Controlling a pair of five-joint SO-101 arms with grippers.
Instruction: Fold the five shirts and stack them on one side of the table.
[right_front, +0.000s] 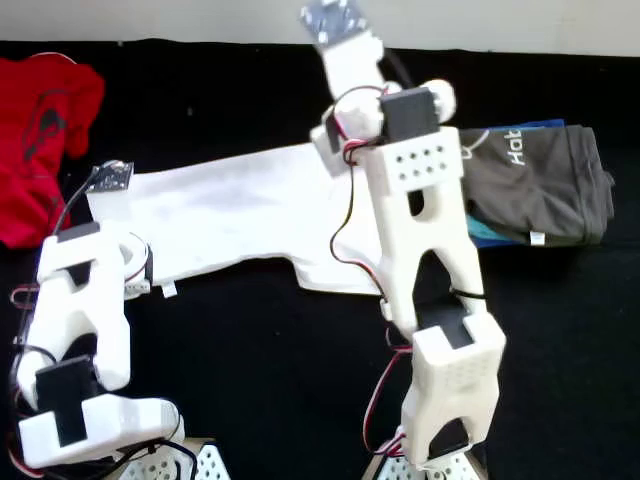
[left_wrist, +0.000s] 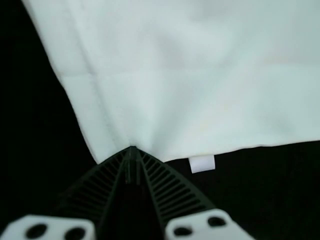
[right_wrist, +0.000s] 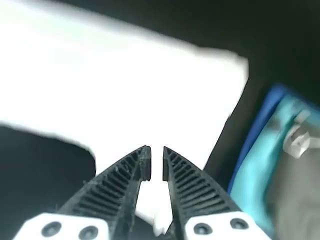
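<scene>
- The black table (right_front: 250, 380) shows a wide band of bare surface along the white shirt's edge that faces the arm bases. A narrower bare strip runs along the shirt's opposite edge.
- The white shirt (right_front: 230, 215) lies spread flat across the middle, its long edges running from one arm to the other. The edge toward the arm bases is straight for most of its length, then steps out into a flap under the right arm.
- A folded grey shirt (right_front: 540, 190) lies just beside the white shirt's right end, on top of a blue shirt (right_front: 480, 235) whose edge peeks out on the side facing the white shirt. A thin dark gap of table separates the two.
- A red shirt (right_front: 40, 130) lies crumpled beyond the white shirt's left end, near the table's corner and apart from the white cloth.
- The right gripper (right_wrist: 156, 165) is at the white shirt's right end, its fingers drawn almost together above the white cloth, with only a slit between the tips.
- The left gripper (left_wrist: 132, 152) is at the white shirt's left corner, its fingers closed tight, pinching the hem where two edges meet.
- A small white tag (left_wrist: 202, 163) sticks out from that hem, just beside the left gripper.
</scene>
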